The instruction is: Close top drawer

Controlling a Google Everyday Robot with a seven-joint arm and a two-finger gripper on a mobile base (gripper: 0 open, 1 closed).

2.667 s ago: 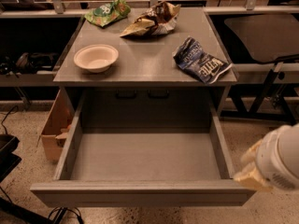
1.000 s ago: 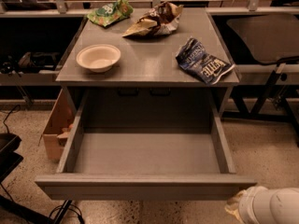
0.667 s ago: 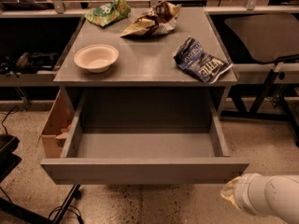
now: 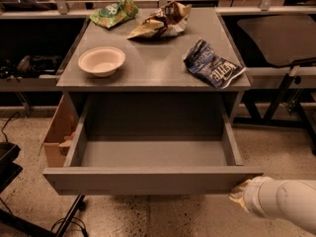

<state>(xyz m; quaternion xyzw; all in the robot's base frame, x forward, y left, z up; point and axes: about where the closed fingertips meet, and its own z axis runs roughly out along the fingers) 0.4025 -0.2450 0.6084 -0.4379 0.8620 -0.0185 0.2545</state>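
Surface: grey desk top (image 4: 158, 75), matte; speckled floor (image 4: 148, 216) below.
Room: cardboard box (image 4: 55, 132) against the desk's left edge.
Count: one bowl (image 4: 101, 60) near the left edge; three snack bags: green bag (image 4: 113, 13) at the back-left corner, brown bag (image 4: 160, 21) at the back edge, blue bag (image 4: 213, 64) at the front-right corner.
Top drawer (image 4: 148, 180): pulled well out past the front edge.
Gripper (image 4: 240, 195): at the drawer front's right corner; shut; hold, cannot tell.

The wide matte-grey top drawer (image 4: 148, 180) sticks way out, front panel open to reach from the speckled floor (image 4: 158, 216). The cream-tipped white gripper (image 4: 240, 195) sits at its front right corner. A brown cardboard box (image 4: 57, 132) crowds the left side.
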